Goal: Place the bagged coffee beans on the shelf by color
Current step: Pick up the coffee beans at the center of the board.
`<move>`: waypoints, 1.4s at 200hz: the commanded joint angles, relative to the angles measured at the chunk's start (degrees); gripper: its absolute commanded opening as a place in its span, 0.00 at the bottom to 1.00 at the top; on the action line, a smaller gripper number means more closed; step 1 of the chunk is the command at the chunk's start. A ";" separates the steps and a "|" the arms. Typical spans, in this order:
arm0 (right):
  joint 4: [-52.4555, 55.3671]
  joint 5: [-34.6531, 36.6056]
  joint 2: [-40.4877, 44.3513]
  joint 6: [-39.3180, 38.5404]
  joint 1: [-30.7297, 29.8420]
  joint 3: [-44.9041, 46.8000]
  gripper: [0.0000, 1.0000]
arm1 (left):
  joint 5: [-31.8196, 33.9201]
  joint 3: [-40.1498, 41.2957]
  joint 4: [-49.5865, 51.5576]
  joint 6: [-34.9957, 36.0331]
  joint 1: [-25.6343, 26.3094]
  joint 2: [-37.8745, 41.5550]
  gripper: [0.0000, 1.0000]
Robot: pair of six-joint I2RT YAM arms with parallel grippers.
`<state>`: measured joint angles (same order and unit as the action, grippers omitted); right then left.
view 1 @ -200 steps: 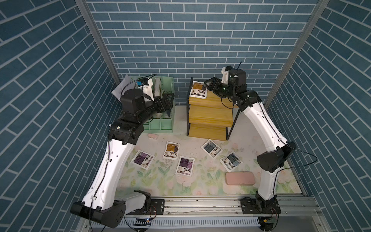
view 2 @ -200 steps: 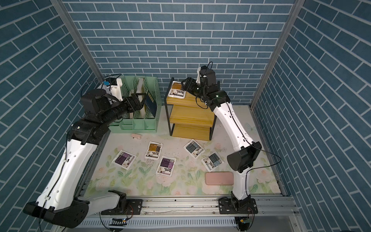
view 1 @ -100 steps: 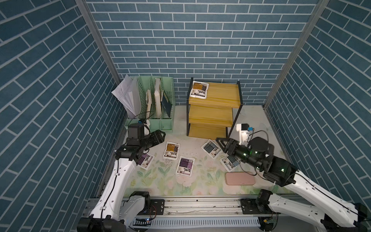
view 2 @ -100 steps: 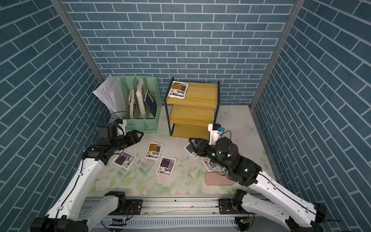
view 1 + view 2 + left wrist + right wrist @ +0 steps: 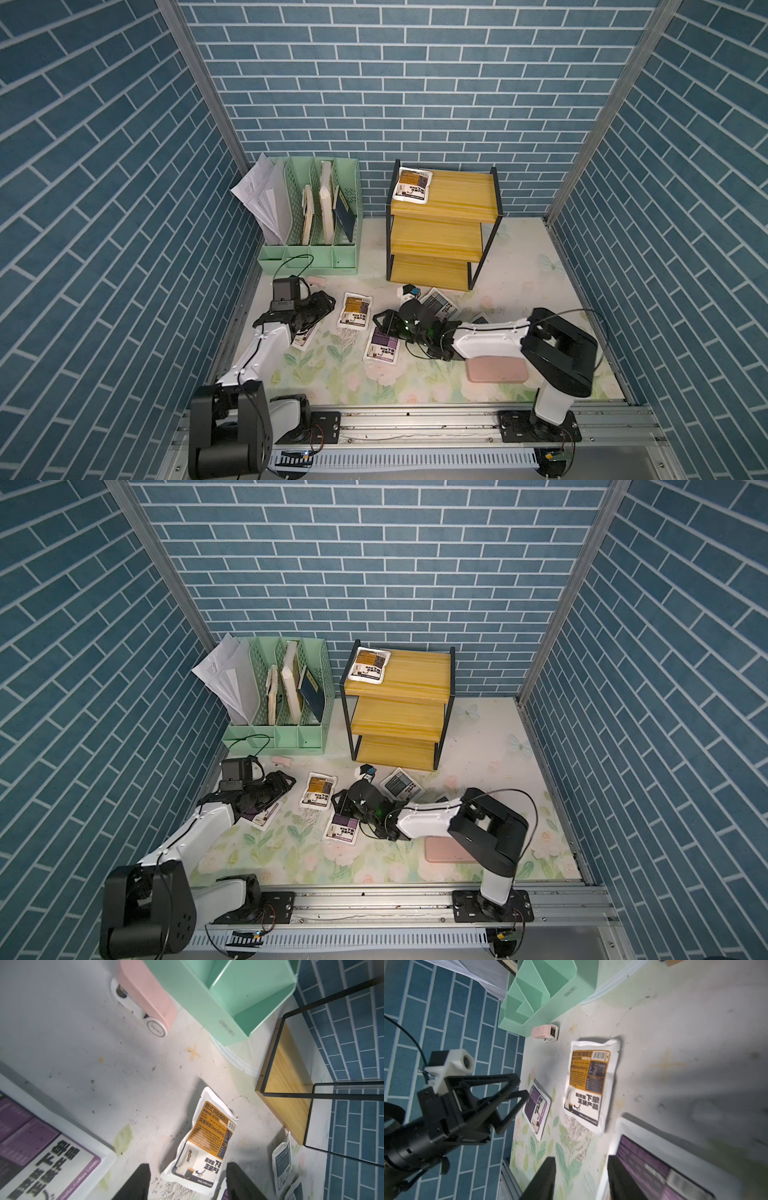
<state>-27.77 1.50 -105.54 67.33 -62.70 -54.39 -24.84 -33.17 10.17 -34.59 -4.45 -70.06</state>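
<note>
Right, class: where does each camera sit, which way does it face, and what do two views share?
Both top views: high above the front rail, facing down toward the back wall; left arm, right arm, left tool, right tool all show.
Left wrist: on the left arm, low, facing the unshelved orange pouch and the shelf; left tool's fingers show.
Right wrist: on the right arm, low, facing that pouch and the left tool; right tool's fingers show.
Shared: both wrist views catch that pouch and the mint organizer.
</note>
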 commanded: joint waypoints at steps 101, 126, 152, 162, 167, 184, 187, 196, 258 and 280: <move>-0.78 -9.41 -16.00 -0.10 5.21 -12.64 0.35 | -5.15 2.58 -18.25 -4.08 1.93 -16.33 0.50; 0.54 -9.46 -17.10 0.12 5.21 -13.70 0.35 | -3.90 3.00 -18.00 -3.91 3.33 -16.05 0.45; 1.96 -8.91 -16.71 0.88 5.13 -13.18 0.45 | -4.08 2.93 -19.02 -3.83 3.48 -17.96 0.37; 2.20 -8.29 -15.80 1.01 5.17 -12.11 0.47 | -4.08 2.93 -19.35 -3.81 3.57 -18.59 0.31; 1.96 -8.10 -15.31 1.09 5.21 -11.46 0.47 | -3.99 2.98 -19.53 -3.80 3.57 -18.91 0.29; 1.07 -8.77 -14.46 1.43 5.44 -9.99 0.47 | -4.09 3.11 -20.10 -3.81 3.79 -19.49 0.27; 0.98 -9.04 -14.44 1.54 5.47 -9.83 0.47 | -4.08 3.11 -20.11 -3.82 3.83 -19.57 0.27; 0.50 -9.71 -14.52 1.88 5.52 -9.53 0.45 | -3.98 3.02 -20.19 -3.73 4.05 -19.92 0.24; -4.76 -12.44 -14.46 4.97 6.76 -5.99 0.40 | -0.26 3.72 -19.23 -2.85 4.69 -21.24 0.00; -5.96 -13.67 -15.33 4.92 7.32 -6.56 0.38 | -0.08 3.56 -19.27 -2.77 5.13 -21.45 0.00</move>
<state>-33.87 -10.46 -120.75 70.48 -56.27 -61.80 -27.97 -30.83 -11.88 -38.35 0.01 -89.80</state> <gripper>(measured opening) 0.394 0.063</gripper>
